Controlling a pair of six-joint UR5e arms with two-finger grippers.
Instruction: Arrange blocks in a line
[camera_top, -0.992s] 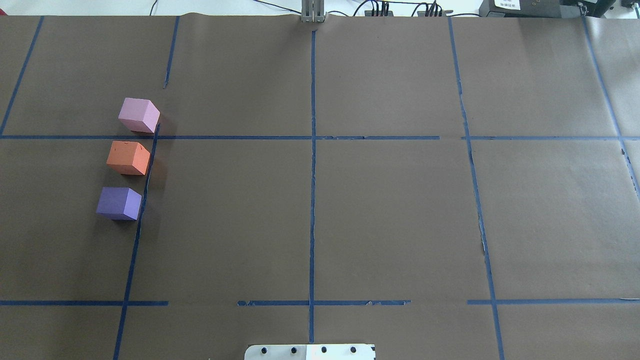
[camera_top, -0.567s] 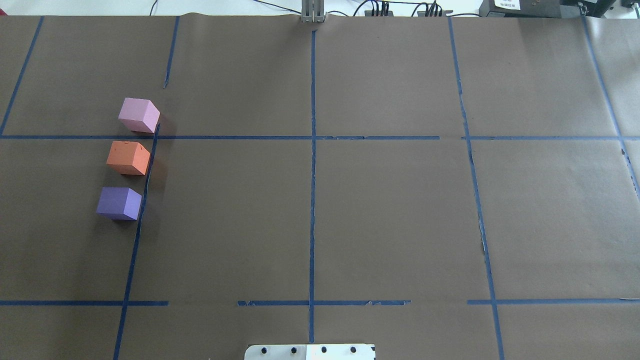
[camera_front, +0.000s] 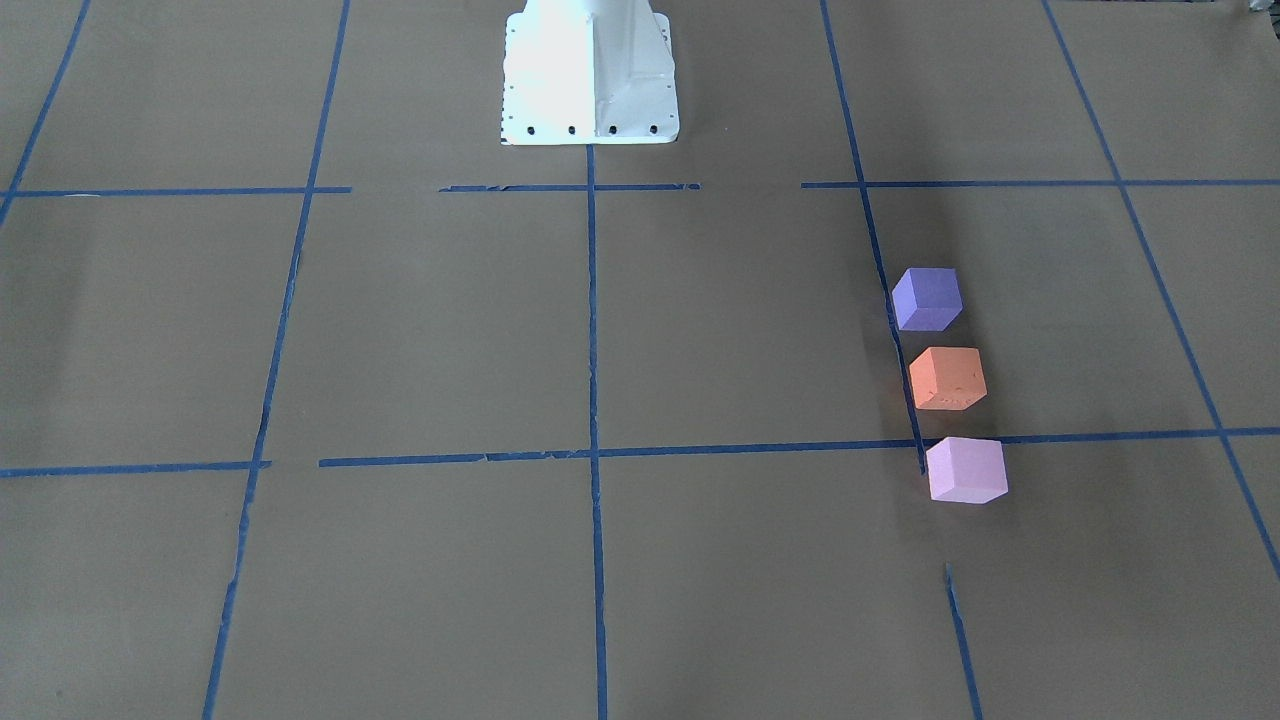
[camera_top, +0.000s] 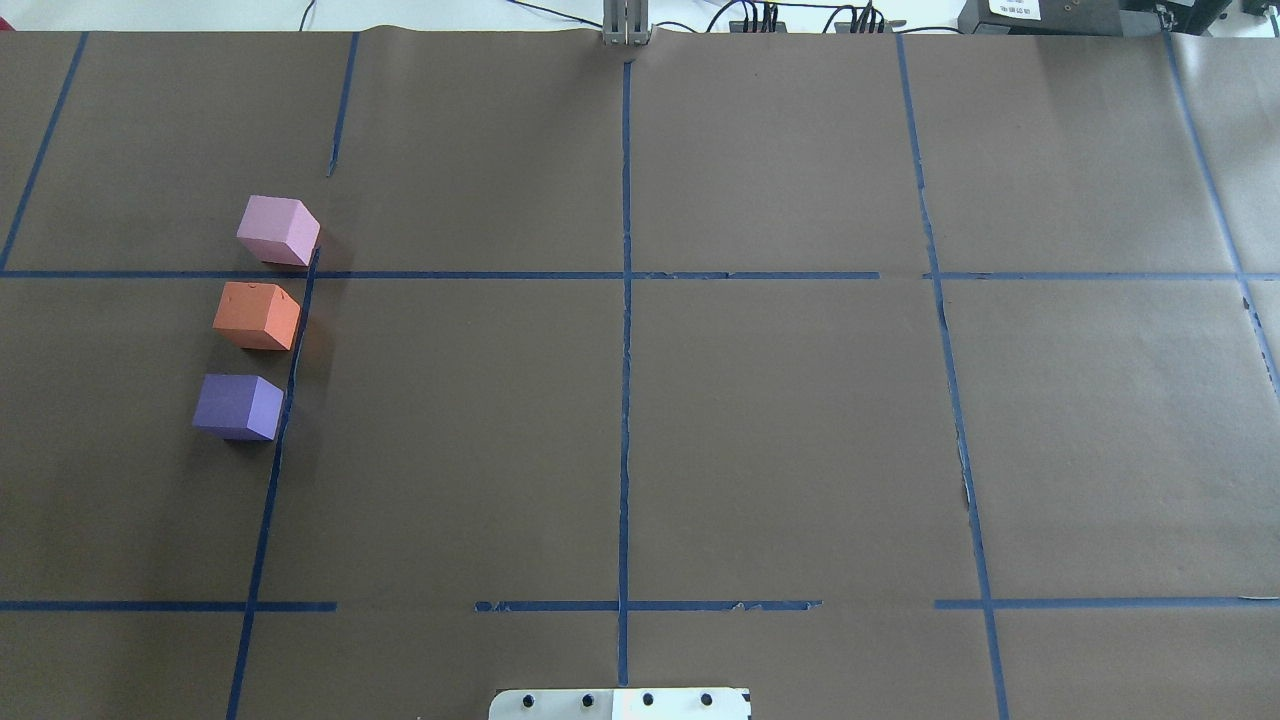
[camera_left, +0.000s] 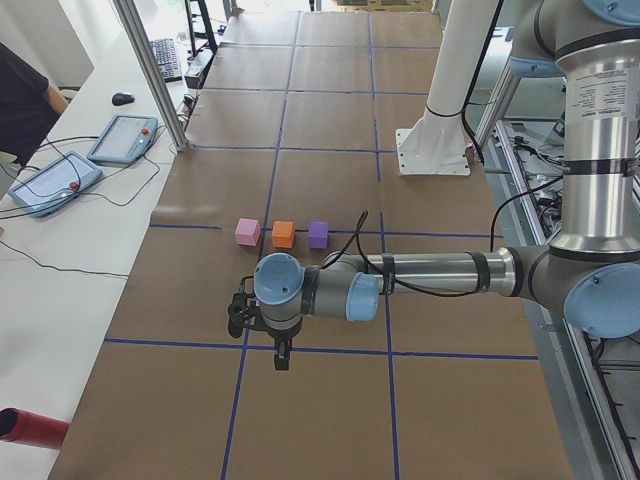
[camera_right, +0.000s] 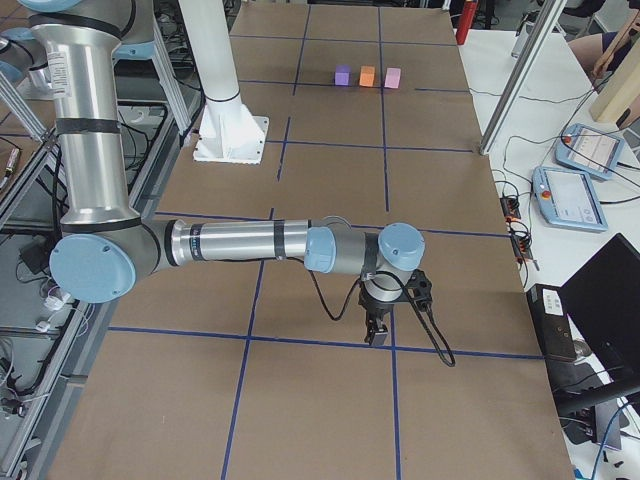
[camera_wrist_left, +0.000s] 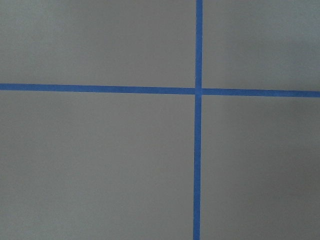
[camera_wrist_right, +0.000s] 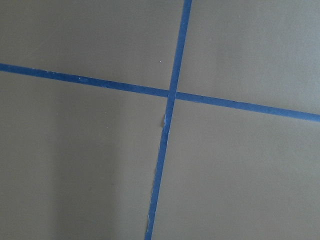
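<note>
Left end effector (camera_left: 283, 358) and right end effector (camera_right: 377, 336): spread or pressed, we cannot tell. Pink block (camera_top: 277, 230), orange block (camera_top: 256, 316) and purple block (camera_top: 238, 407) already line up twelve-to-six o'clock; done, we judge.

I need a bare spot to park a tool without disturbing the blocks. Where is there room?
The centre cells either side of the middle tape line are bare, as is the right half. Crowded only at left: pink block, orange block, purple block stand in a column with narrow gaps.

Robotics lab: tape-gridded table (camera_top: 800, 450), teach pendants (camera_left: 122, 138).
</note>
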